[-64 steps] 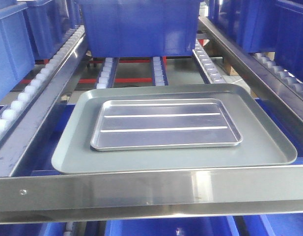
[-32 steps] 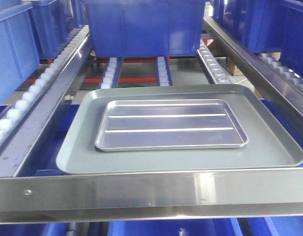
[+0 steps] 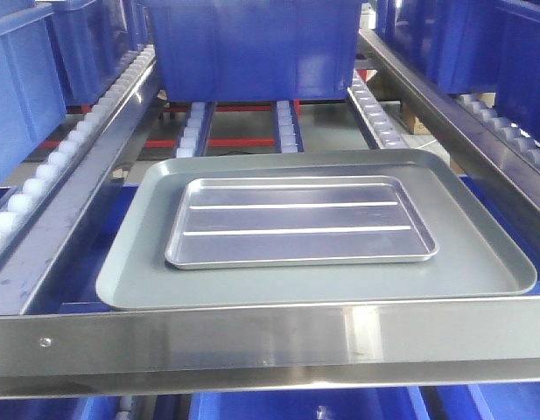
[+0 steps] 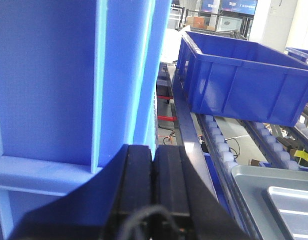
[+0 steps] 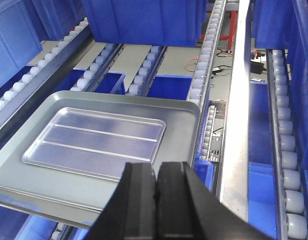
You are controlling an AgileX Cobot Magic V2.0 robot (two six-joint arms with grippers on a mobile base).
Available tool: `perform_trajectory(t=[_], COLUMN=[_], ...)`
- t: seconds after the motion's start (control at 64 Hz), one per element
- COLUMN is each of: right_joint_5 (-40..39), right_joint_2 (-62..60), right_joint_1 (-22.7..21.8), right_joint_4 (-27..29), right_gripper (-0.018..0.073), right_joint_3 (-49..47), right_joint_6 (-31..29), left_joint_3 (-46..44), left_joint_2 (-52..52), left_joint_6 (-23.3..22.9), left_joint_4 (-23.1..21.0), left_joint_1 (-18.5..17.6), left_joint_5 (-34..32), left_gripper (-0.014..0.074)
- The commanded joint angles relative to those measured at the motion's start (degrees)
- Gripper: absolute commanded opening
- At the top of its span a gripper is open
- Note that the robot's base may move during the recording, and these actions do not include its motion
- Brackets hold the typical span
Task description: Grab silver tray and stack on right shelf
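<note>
silver tray (image 3: pixel 300 219) nested loose in grey tray (image 3: pixel 480 262) | likely light, stiff, slick; pinch low near rim | left hand (image 4: pixel 154 187) pressed closed, empty | right hand (image 5: pixel 156 192) nearly closed, empty

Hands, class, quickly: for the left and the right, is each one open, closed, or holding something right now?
Left hand: closed, holding nothing, beside a blue crate.
Right hand: closed, holding nothing, short of the grey tray.

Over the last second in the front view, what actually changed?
Only the framing drifted: everything slid slightly right, then partway back, so the camera moved, not the objects. The silver tray still lies flat inside the grey tray behind the front bar. Nothing was grasped; neither gripper appears in that view.
</note>
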Motion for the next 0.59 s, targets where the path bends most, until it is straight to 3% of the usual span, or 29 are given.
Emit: perform_trajectory(t=[0.0, 0.328, 0.453, 0.578], right_joint_5=[-4.91, -6.63, -9.20, -10.32], right_joint_2=[0.58, 0.64, 0.64, 0.64], right_joint_1=[-0.03, -0.03, -0.03, -0.03], right_joint_4=[-0.65, -0.65, 1.86, 6.77], right_gripper=[0.0056, 0.0056, 0.0056, 0.0056], right_joint_3=[-1.54, -1.22, 0.07, 1.72], right_joint_6=[-0.45, -0.45, -0.51, -6.46], left_joint_3=[1.07, 1.07, 1.07, 1.07], left_joint_2=[-0.94, -0.94, -0.94, -0.94], left_joint_6=[0.05, 0.05, 0.05, 0.05], left_joint_4=[-0.40, -0.40, -0.40, -0.40], left_joint_1=[0.18, 0.18, 0.18, 0.18], left_joint_5=[-5.06, -5.06, -5.06, -5.06], left_gripper=[-0.0101, -0.0101, -0.0101, -0.0101])
